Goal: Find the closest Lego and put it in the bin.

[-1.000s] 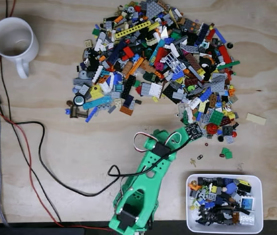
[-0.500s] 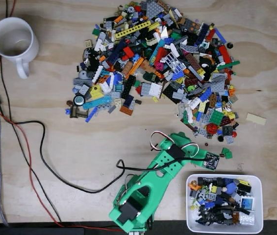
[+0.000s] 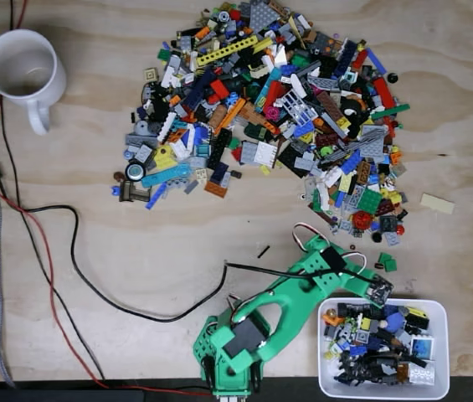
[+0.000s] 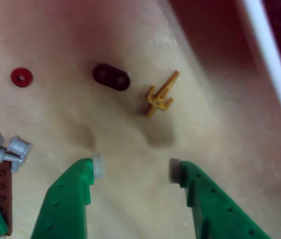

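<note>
Gripper (image 4: 135,169) jaws are spread and empty above the bare table (image 4: 130,124). I judge this cycle's pickup not yet made; the bin (image 3: 326,381) already holds pieces.

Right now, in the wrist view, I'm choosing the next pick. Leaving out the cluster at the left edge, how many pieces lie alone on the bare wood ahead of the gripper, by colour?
Red round piece: 1
Dark oval piece: 1
Gold spiky piece: 1
Total: 3
</note>
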You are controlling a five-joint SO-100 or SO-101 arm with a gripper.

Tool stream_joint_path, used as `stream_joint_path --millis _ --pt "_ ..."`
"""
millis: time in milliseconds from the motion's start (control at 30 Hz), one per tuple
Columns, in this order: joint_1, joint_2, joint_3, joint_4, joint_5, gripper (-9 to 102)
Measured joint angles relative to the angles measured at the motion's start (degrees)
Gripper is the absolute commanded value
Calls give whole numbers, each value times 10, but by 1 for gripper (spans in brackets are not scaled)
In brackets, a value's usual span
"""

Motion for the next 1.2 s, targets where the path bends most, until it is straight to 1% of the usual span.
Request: stream_joint_path --millis 233,533,900,1200 --pt "27 -33 -52 -6 -127 21" --pt "67 -76 -63 -50 -227 20" --pt "82 -95 -63 -79 -297 18" --pt "76 -109 -64 -98 -312 13"
